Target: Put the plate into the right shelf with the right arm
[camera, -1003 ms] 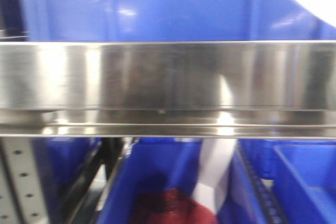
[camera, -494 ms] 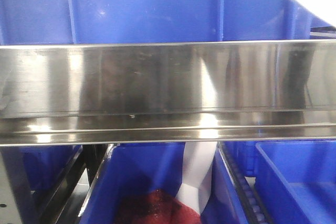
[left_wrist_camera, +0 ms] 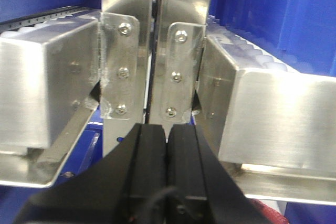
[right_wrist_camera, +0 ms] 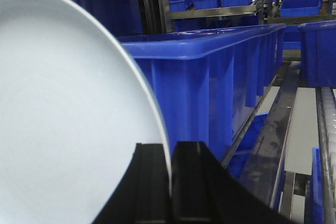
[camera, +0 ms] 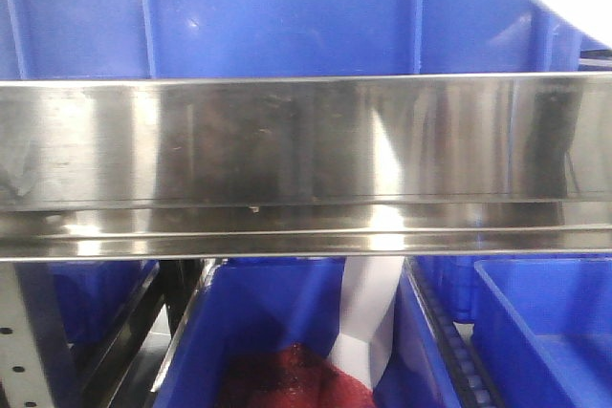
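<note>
Because plate (right_wrist_camera: 68, 119) outspans grip, you find right hand (right_wrist_camera: 170, 153) pinching its rim, plate on edge beside blue bin (right_wrist_camera: 210, 77), not yet shelved; left hand (left_wrist_camera: 168, 142) clenched empty, parked before steel uprights (left_wrist_camera: 128, 51).

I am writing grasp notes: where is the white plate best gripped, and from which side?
Grip the plate at its thin rim, edge-on, one finger on each face, as the right tool does now; it is shallow and looks too wide to span.
</note>
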### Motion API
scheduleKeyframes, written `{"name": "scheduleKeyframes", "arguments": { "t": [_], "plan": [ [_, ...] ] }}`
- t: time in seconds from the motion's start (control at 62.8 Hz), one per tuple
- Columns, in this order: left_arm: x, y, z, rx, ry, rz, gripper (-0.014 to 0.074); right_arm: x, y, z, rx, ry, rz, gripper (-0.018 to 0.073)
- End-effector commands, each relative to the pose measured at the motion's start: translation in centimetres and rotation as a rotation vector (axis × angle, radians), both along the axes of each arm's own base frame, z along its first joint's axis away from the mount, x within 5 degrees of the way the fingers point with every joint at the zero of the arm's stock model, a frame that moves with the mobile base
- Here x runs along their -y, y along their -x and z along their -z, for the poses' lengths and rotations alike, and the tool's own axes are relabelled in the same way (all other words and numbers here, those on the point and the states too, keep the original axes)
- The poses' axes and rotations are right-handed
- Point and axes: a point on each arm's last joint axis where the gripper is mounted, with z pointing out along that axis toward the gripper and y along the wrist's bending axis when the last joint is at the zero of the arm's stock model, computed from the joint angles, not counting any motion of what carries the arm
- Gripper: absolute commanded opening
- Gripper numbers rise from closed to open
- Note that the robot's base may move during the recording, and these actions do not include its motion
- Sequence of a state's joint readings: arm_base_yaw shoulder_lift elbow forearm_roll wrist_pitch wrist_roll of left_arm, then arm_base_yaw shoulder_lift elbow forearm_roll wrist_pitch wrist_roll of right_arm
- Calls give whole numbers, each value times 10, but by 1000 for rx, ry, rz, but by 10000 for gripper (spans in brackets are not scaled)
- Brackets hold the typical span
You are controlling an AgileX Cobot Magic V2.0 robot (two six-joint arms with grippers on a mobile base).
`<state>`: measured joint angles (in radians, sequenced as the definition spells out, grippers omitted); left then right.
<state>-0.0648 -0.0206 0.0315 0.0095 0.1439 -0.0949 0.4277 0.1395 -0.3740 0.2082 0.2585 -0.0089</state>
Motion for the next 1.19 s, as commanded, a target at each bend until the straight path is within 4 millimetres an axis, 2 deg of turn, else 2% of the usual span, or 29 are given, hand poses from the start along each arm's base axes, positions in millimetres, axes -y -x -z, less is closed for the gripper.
{"name": "scheduleKeyframes", "arguments": {
  "t": [0.0,0.175,0.271,0.35,0.462,0.605,0.764,0.876,1.035,1.099,1.179],
  "plan": [
    [1,-1,-4,75,13,8,-47,3,1,-20,124,-61,28,56],
    [1,-1,-4,75,13,8,-47,3,1,-21,126,-67,28,56],
    [1,-1,-4,75,13,8,-47,5,3,-29,169,-149,29,56],
    [1,-1,-4,75,13,8,-47,10,12,-53,220,-276,9,56],
    [1,-1,-4,75,13,8,-47,13,21,-86,274,-313,-6,56],
    [1,-1,-4,75,13,8,-47,7,12,-127,251,-294,-26,57],
    [1,-1,-4,75,13,8,-47,-11,-25,-161,194,-240,-26,57],
    [1,-1,-4,75,13,8,-47,-28,-62,-175,160,-171,-12,57],
    [1,-1,-4,75,13,8,-47,-51,-112,-188,114,-109,-5,57],
    [1,-1,-4,75,13,8,-47,-63,-140,-186,71,-88,-3,57],
    [1,-1,-4,75,13,8,-47,-75,-165,-185,46,-78,1,57]
  ]
}}
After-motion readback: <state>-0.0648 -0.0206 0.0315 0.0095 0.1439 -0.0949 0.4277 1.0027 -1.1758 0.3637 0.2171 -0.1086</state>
